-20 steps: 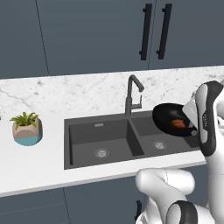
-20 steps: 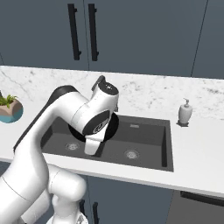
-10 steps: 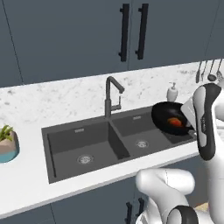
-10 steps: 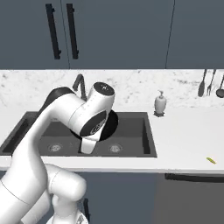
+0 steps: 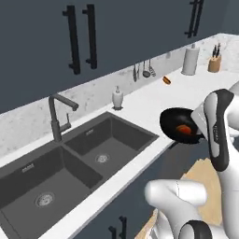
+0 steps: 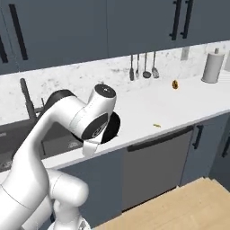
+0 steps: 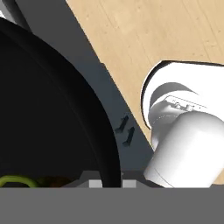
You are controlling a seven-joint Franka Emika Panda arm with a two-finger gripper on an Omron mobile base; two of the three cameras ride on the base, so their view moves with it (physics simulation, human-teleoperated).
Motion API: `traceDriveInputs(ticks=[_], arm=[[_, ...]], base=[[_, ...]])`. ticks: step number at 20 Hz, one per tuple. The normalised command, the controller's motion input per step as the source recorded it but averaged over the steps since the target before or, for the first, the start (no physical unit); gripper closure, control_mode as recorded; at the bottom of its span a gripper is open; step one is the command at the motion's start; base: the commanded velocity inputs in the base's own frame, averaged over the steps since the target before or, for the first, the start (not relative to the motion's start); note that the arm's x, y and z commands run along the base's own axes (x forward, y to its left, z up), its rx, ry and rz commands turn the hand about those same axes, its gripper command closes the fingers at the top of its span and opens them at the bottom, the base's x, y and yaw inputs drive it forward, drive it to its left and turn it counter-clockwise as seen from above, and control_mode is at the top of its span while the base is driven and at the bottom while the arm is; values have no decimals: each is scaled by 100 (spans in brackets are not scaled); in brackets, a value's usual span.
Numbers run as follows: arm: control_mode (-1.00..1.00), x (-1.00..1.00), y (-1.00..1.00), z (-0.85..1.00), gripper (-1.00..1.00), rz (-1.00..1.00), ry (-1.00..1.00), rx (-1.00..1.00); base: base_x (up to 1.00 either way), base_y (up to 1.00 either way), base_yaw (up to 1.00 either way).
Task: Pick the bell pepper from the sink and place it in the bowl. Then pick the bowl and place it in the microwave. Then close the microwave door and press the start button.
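While the base has driven right past the sink (image 5: 79, 158), the gripper (image 5: 198, 128) stays clamped on the level bowl (image 5: 179, 125), pepper (image 5: 185, 129) inside.

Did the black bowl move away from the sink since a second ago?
Yes. The shallow black bowl hung over the dark grey double sink's right basin earlier; now it is past the sink's right end, beyond the white counter's front edge.

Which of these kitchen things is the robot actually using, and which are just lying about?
In use: bowl, carried in the claw; bell pepper inside it.

Lying about: faucet, soap bottle, hanging utensils, paper towel roll, knife block.
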Motion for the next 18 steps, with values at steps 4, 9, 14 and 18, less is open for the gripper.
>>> traceDriveInputs(ticks=[4,9,14,18], arm=[[100,0,0,0,100,0,0,0],[100,0,0,0,100,0,0,0],[100,0,0,0,100,0,0,0],[100,0,0,0,100,0,0,0]], base=[[-19,0,-89],[-4,0,-91],[0,-11,-87],[39,-60,-66]])
